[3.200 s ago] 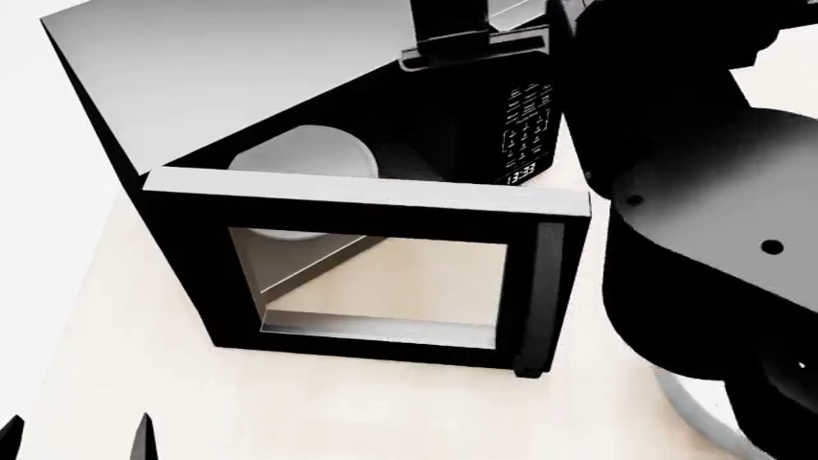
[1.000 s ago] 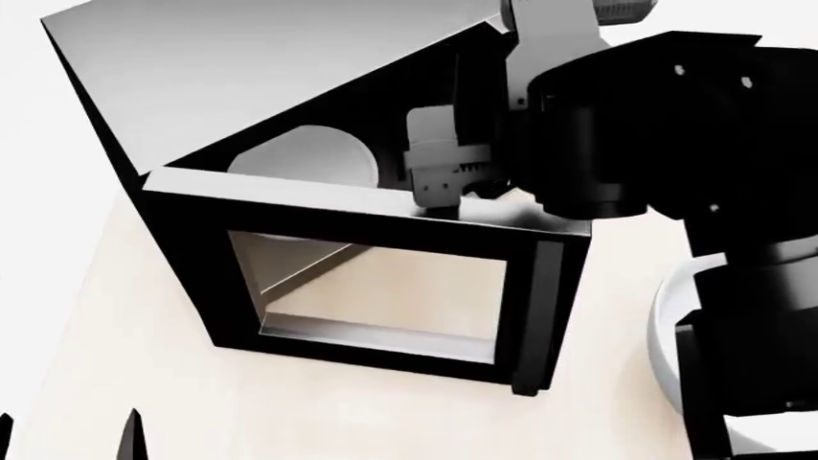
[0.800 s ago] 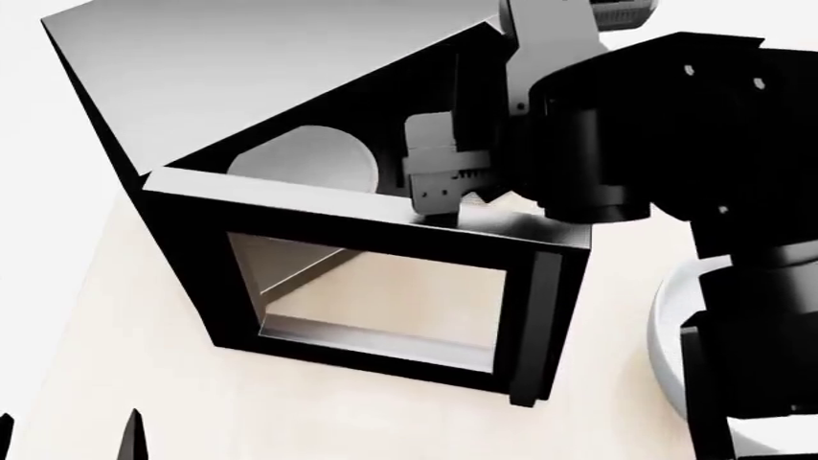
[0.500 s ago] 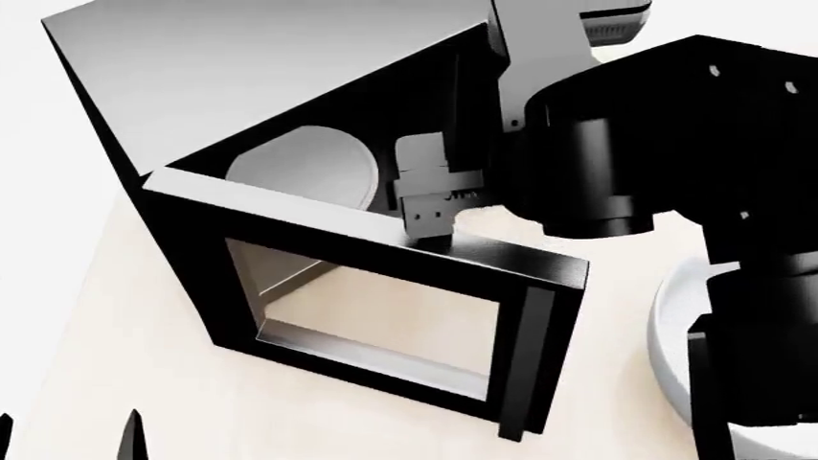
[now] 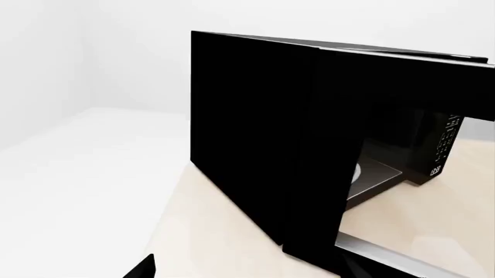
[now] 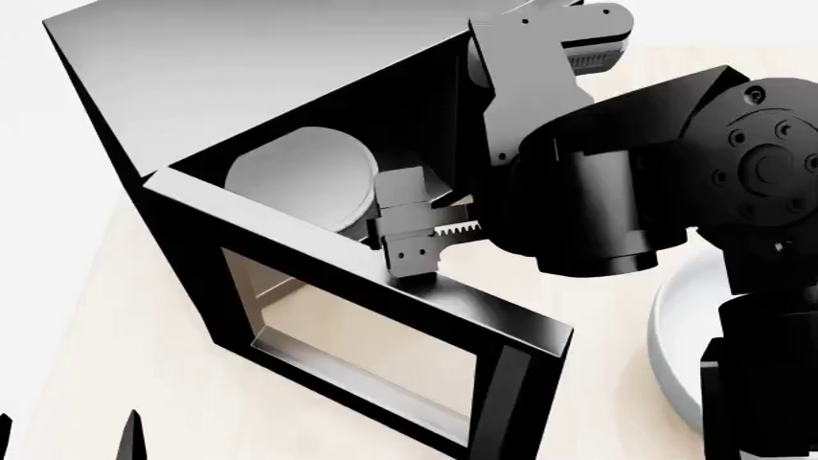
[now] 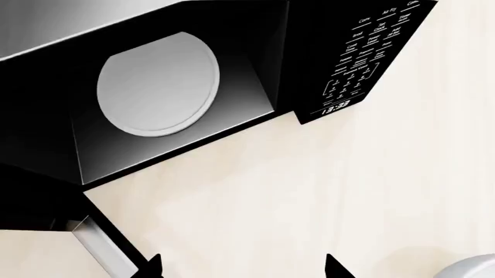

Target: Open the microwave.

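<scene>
The microwave is a black box with a grey top, standing on a pale table. Its glass-windowed door is swung well out from the front. The white turntable plate shows in the cavity. My right gripper is just behind the door's top edge, in front of the cavity. In the right wrist view it is open and empty over the table, with the turntable and the button panel ahead. My left gripper is open, low at the near left, off the microwave's left side.
A grey-white round bowl stands on the table to the right of the door, partly behind my right arm; its rim shows in the right wrist view. The table runs on bare in front of the door.
The door has swung further out, its free edge moving toward me and down in the view. My right gripper has moved left and nearer, staying behind the door's top edge. The left gripper has not moved.
</scene>
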Tool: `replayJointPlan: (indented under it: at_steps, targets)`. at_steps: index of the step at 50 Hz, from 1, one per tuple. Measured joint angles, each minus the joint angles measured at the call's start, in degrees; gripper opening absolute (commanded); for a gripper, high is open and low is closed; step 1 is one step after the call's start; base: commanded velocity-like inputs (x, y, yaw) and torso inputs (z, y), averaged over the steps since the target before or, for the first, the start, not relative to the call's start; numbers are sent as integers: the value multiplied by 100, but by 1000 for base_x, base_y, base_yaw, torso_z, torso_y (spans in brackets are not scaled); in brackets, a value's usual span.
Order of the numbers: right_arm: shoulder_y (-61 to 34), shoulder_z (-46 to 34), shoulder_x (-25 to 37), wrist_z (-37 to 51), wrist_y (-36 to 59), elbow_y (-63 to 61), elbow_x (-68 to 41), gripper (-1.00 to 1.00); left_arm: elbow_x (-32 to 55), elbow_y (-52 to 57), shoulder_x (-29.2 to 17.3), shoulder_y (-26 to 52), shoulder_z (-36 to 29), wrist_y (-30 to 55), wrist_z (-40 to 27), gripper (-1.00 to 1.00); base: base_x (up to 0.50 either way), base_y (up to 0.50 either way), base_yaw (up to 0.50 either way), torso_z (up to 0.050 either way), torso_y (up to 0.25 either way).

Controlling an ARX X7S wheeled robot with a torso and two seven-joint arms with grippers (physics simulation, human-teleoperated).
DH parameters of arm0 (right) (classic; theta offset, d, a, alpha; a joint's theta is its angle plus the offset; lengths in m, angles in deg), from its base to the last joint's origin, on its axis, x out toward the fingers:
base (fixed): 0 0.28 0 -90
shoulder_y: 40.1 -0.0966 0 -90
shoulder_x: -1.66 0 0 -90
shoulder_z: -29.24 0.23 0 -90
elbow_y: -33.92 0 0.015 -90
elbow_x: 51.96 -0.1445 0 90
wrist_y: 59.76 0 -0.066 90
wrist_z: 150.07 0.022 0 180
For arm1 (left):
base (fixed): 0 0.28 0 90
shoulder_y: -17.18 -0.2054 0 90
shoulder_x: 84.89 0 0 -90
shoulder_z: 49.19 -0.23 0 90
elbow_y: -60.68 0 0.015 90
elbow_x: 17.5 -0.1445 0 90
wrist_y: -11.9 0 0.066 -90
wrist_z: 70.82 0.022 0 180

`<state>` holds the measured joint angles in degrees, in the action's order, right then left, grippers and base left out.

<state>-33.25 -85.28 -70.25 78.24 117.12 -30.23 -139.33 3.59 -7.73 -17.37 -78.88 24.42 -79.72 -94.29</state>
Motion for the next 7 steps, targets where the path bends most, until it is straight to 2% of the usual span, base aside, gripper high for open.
replayJointPlan:
  at_steps: [7]
  targets:
    - [153, -19, 62, 419, -10, -209, -610, 100, -2, -5, -4, 6, -13, -4, -4, 100, 0, 0, 0, 0, -3]
